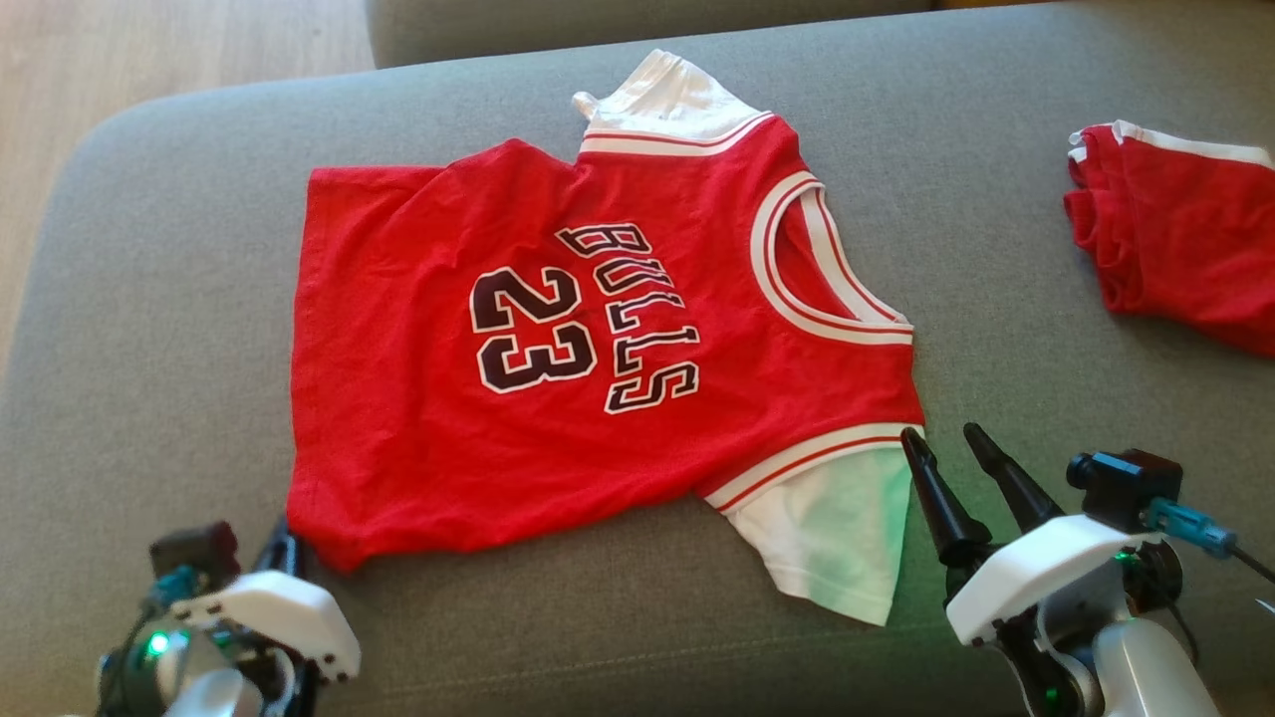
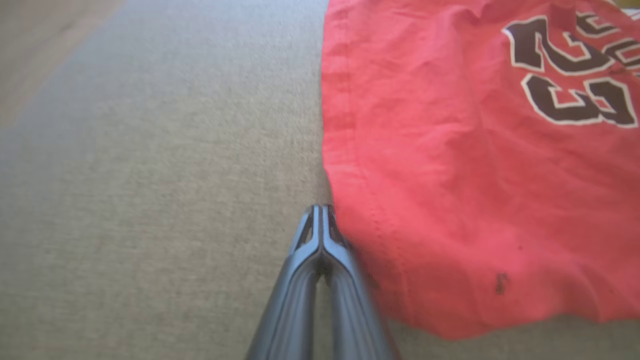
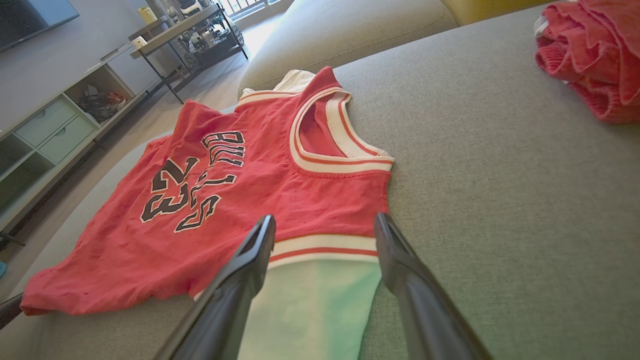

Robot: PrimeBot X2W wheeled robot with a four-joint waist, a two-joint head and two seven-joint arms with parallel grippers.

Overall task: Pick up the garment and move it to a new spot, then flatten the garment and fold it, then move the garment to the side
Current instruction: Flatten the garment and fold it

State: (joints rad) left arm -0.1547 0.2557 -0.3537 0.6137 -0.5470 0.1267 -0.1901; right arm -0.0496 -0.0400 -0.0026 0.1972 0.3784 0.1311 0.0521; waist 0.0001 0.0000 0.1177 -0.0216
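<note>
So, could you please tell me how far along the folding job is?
Done: the jersey lies spread, mostly flat, on the sofa. In hand: left jaws are shut beside its hem corner, right jaws open by the white sleeve. Left: folding and moving it aside.

At the head view's right edge the red clothes (image 1: 1175,249) are cut off by it. In the left wrist view the shirt (image 2: 450,175) is blurred, its print (image 2: 570,70) cut off at upper right; a dark speck (image 2: 501,283) lower right is unreadable
</note>
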